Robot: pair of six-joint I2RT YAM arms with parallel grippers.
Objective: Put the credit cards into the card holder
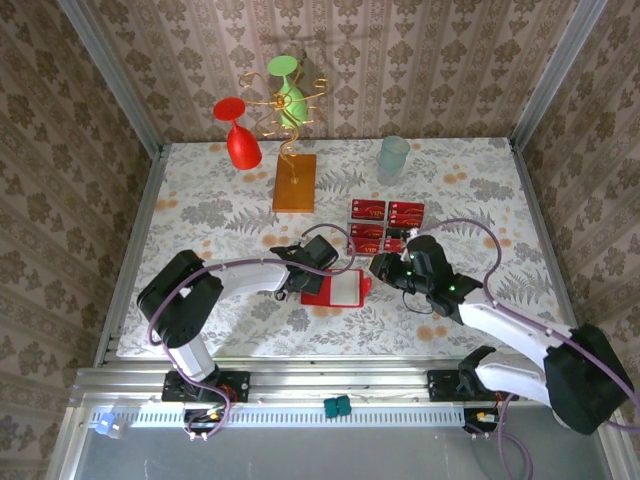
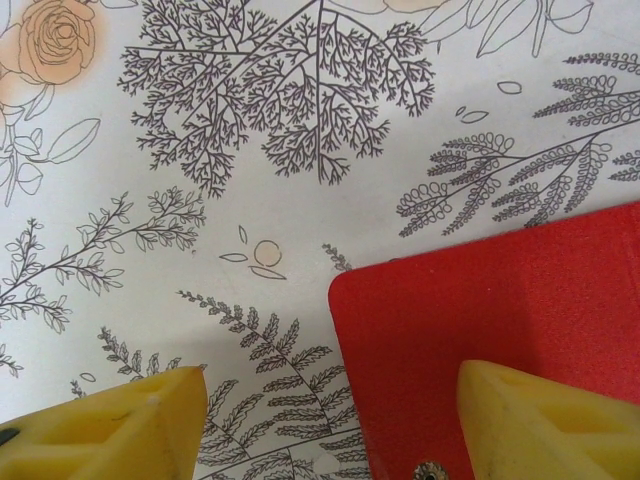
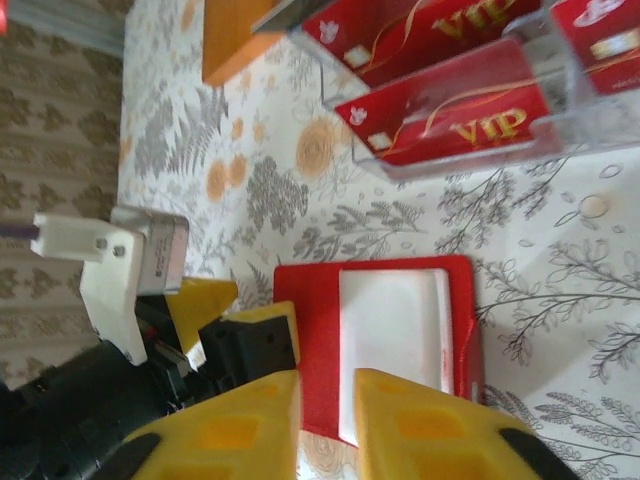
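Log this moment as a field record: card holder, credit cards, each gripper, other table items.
card holder: open on the table, pale pocket up
credit cards: red, gold VIP lettering, grouped beyond the holder
left gripper: open, one finger over the holder
right gripper: fingers nearly together above the holder's edge; grip unclear
other: orange-brown block with gold wire, red goblet, green goblet, pale cup

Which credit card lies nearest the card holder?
The credit card at the cluster's near-left corner. Every other one lies farther back or farther right, away from the card holder.
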